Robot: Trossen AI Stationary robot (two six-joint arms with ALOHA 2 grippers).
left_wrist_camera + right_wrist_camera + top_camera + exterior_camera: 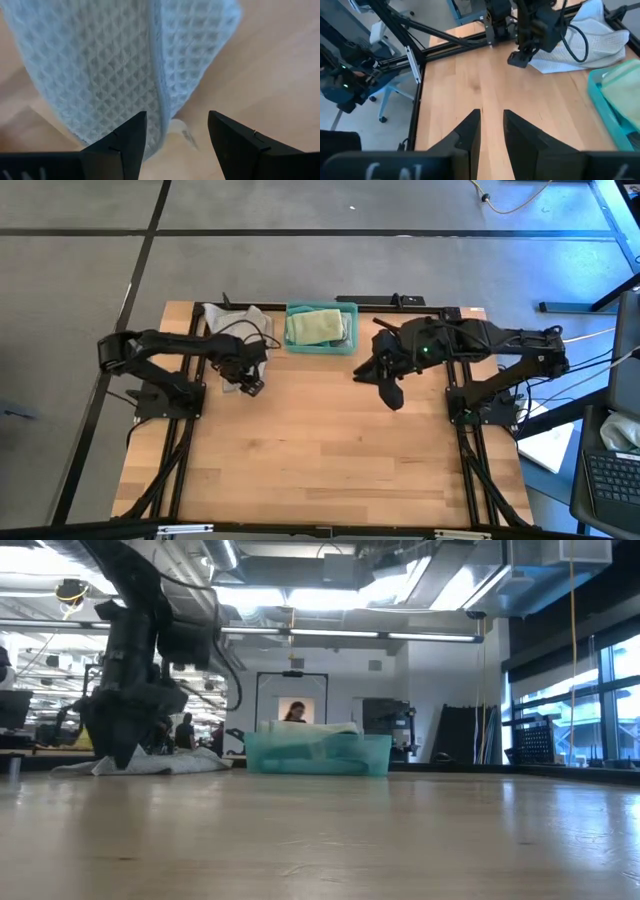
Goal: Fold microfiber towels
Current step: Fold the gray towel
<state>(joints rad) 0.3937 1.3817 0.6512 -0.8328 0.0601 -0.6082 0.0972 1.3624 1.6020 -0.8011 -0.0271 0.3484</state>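
Observation:
A light grey waffle-weave microfiber towel (pixel 238 318) lies crumpled at the table's far left, also in the low view (pixel 160 764). One corner (pixel 100 60), with a small white tag (pixel 184 131), reaches toward the table's middle. My left gripper (pixel 177 137) points down, open, over that corner. One finger (pixel 125 145) is over the cloth's edge and the other (pixel 235 145) over bare wood. A pale green towel (pixel 315 327) lies in the teal bin (pixel 320 351). My right gripper (pixel 492 127) hangs high over the table's right half, with a narrow gap between its fingers and nothing in it. My left gripper stands over the grey towel's tagged corner (pixel 165 125) from above, fingers pointing down. The towel lies crumpled on the table. Whether the fingertips touch the cloth, I cannot tell.
The teal bin (pixel 318 752) stands at the far middle edge, just right of the grey towel. Bare wood runs across the table's middle and near half (pixel 320 450). Black frame rails (pixel 450 37) run along the table's edges. A person shows in the room far behind the table.

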